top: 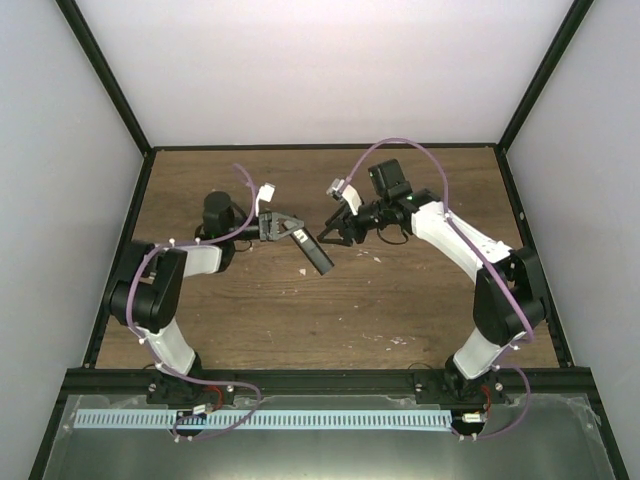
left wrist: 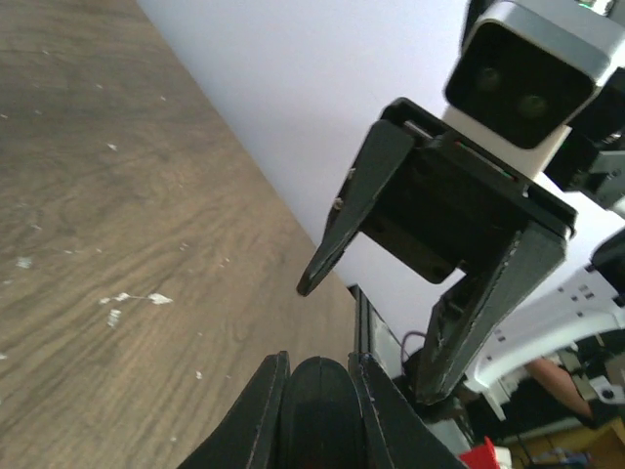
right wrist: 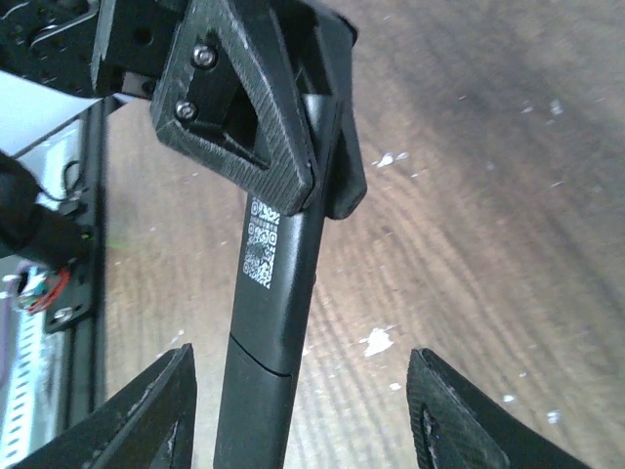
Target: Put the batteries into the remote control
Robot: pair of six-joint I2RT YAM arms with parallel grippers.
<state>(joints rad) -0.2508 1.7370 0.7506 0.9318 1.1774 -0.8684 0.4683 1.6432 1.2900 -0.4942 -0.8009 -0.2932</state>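
Observation:
The remote control is a slim black bar held slanting over the middle of the wooden table. My left gripper is shut on its upper end; in the left wrist view the fingers clamp the rounded black end. My right gripper is open just right of the remote. In the right wrist view the remote's back, with a QR label and a cover seam, runs between my spread fingers, nearer the left one, untouched. The blue batteries are not in view.
The wooden table carries small white flecks. Black frame posts and white walls close in the back and sides. A metal tray with a white strip lies in front of the arm bases.

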